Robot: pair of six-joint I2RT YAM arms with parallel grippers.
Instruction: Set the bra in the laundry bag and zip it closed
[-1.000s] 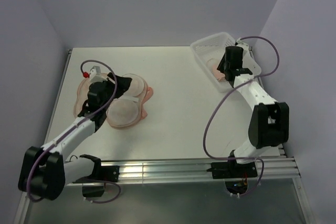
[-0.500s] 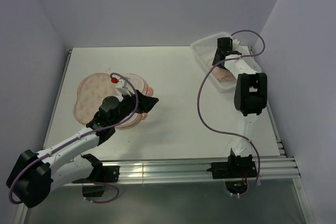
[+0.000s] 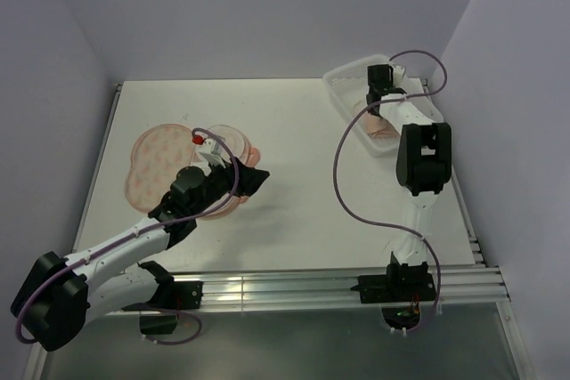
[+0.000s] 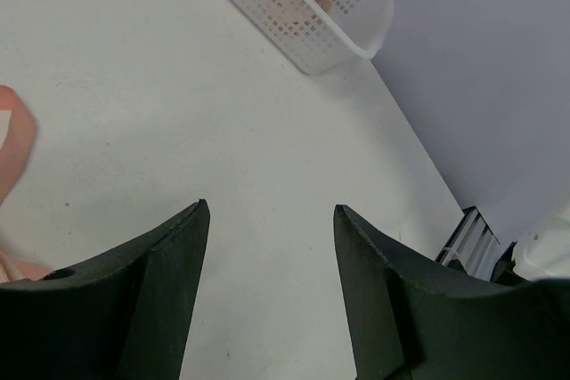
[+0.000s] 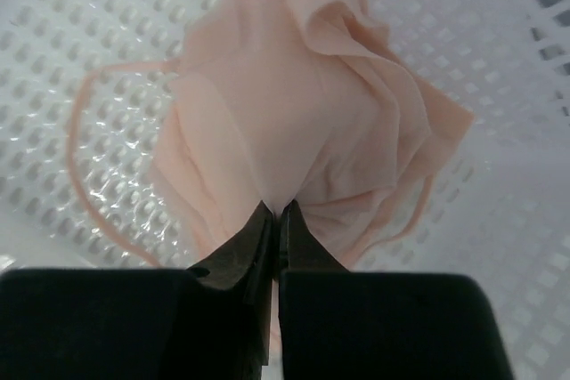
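Right gripper point(image 5: 278, 211) is reaching down into the white lattice basket point(image 5: 71, 6), pinching a fold of the peach bra point(image 5: 303, 104), walls sitting close around it. Left gripper point(image 4: 272, 211) is hanging spread wide, holding nothing, bare table point(image 4: 178, 86) ahead, laundry bag point(image 3: 151, 153) just behind it.

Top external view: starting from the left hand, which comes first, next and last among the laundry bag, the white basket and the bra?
From the left hand:
1. laundry bag, right beside the hand on the table's left.
2. white basket, far right corner; its near wall comes before its contents.
3. bra, inside that basket, pinched by the right hand.
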